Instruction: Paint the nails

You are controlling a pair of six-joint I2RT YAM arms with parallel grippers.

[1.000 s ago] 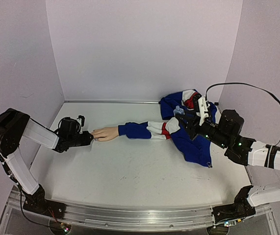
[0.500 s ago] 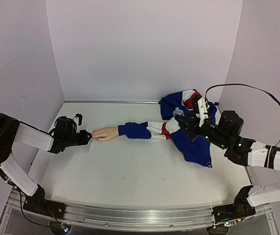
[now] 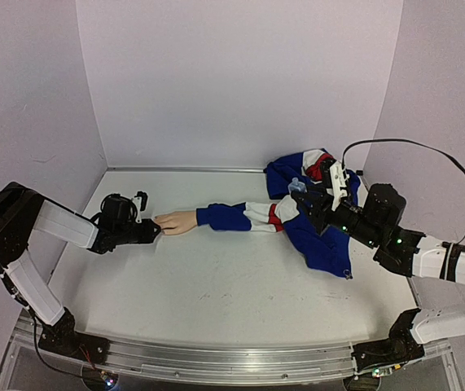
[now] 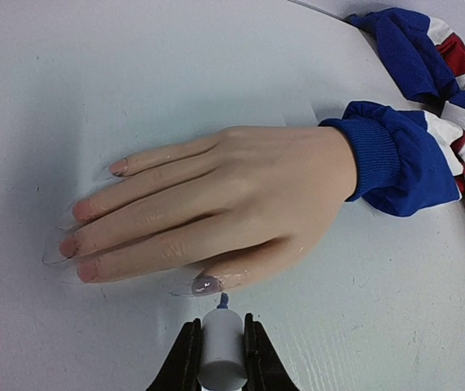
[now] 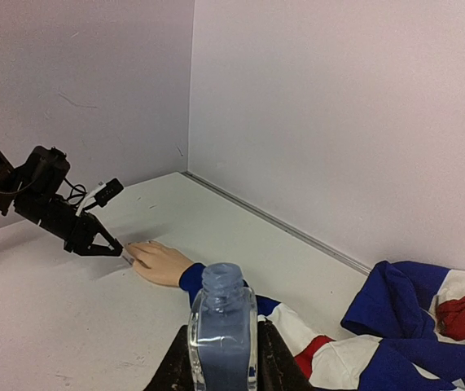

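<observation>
1. Pinching a white brush cap (image 4: 221, 358) between its fingers, the left gripper (image 4: 220, 346) is holding the small blue tip just beside the thumb nail (image 4: 206, 284) of the mannequin hand (image 4: 216, 204). Whether it is touching, I cannot tell.
2. The hand is lying palm down on the surface (image 4: 94, 65), with its blue cuff (image 4: 375, 159) toward the right arm. The nails (image 4: 81, 210) of the four long fingers are looking bare pink, while the thumb nail is showing a greyish sheen.
3. The right gripper's (image 5: 222, 362) fingers are clamping an open bottle (image 5: 222, 322) of blue liquid upright, well apart from the hand.
4. Pressing too hard is risking a nudge to the hand — it looks unfastened — or a smear on skin and surface. Any tilting of the uncapped bottle is risking a spill onto the jacket (image 5: 427, 326).
</observation>
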